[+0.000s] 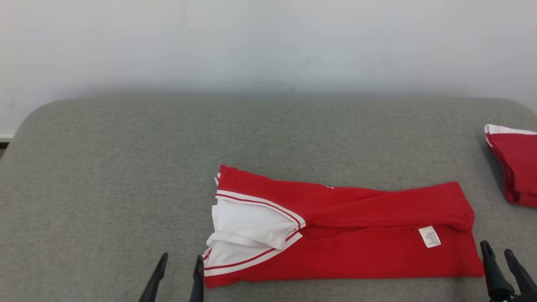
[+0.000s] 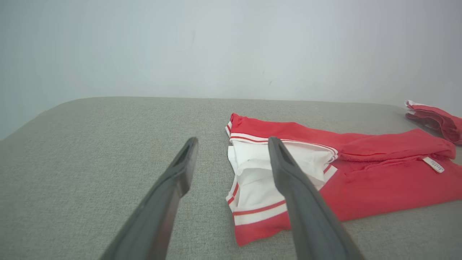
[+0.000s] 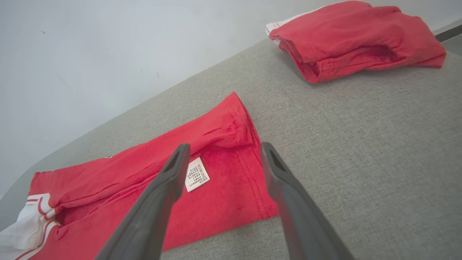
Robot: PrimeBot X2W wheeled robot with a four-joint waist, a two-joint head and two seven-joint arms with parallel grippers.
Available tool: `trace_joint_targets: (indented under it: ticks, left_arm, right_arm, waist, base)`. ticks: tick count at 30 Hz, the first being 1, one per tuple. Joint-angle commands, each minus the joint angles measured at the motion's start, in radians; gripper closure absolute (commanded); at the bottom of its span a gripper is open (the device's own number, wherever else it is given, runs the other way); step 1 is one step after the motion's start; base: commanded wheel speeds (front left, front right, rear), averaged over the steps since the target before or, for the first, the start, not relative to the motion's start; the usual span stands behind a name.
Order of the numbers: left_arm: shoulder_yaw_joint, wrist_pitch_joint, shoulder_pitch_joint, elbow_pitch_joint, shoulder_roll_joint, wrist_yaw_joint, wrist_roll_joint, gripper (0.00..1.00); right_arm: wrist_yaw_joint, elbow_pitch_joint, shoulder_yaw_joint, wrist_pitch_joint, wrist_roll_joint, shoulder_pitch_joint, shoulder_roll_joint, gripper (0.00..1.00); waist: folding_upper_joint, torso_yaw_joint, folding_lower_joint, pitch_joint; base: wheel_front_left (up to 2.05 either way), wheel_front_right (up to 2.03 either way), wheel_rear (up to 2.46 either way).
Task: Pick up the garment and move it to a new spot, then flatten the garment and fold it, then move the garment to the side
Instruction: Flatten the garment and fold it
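The red garment [image 1: 344,235] lies folded lengthwise into a long band on the grey padded table [image 1: 126,167]. It sits in the lower middle of the head view and stretches toward the lower right. At its left end a white panel [image 1: 247,224] edged with red and white stripes is turned open, and a small white label [image 1: 429,237] rests on the red cloth near the right end. The left gripper [image 1: 181,256] rises from the bottom edge just left of the striped end, its two dark fingers spread apart with nothing between them. Its inner fingertip is right beside the cloth's corner, though I cannot tell whether it touches. The right gripper [image 1: 496,247] stands in the lower right corner, just past the garment's right edge, its fingers likewise parted and holding nothing. A second folded red garment [image 1: 518,167] lies at the right edge of the frame, well apart from the first. A plain pale wall [image 1: 268,42] fills the top.
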Motion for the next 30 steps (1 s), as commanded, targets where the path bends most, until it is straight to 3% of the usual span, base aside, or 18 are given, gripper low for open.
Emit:
trace_joint_targets:
  ticks: [1, 9, 17, 30]
  left_arm:
    - [0.008, -0.004, 0.023, -0.005, -0.016, -0.012, 0.024, 0.00]
    - [0.040, -0.004, 0.058, 0.001, -0.078, -0.076, 0.127, 0.00]
    - [0.074, -0.004, 0.040, 0.024, -0.119, -0.146, 0.185, 0.00]
    - [0.127, -0.004, 0.023, 0.047, -0.177, -0.220, 0.235, 0.00]
  right_arm:
    - [-0.003, 0.009, -0.006, -0.002, 0.010, 0.008, 0.002, 0.00]
    - [-0.003, 0.092, -0.035, 0.018, 0.071, -0.056, 0.004, 0.00]
    - [-0.003, 0.280, -0.084, 0.072, 0.102, -0.179, -0.003, 0.00]
    - [-0.003, 0.442, -0.068, 0.161, 0.064, -0.264, 0.015, 0.00]
  waist:
    - [0.0001, 0.034, 0.0001, -0.017]
    - [0.0001, 0.082, 0.0001, 0.004]
    - [0.0001, 0.119, 0.0001, 0.054]
    - [0.0001, 0.122, 0.0001, 0.111]
  base:
    - [0.00, 0.00, 0.00]
    - [0.00, 0.00, 0.00]
    - [0.00, 0.00, 0.00]
    - [0.00, 0.00, 0.00]
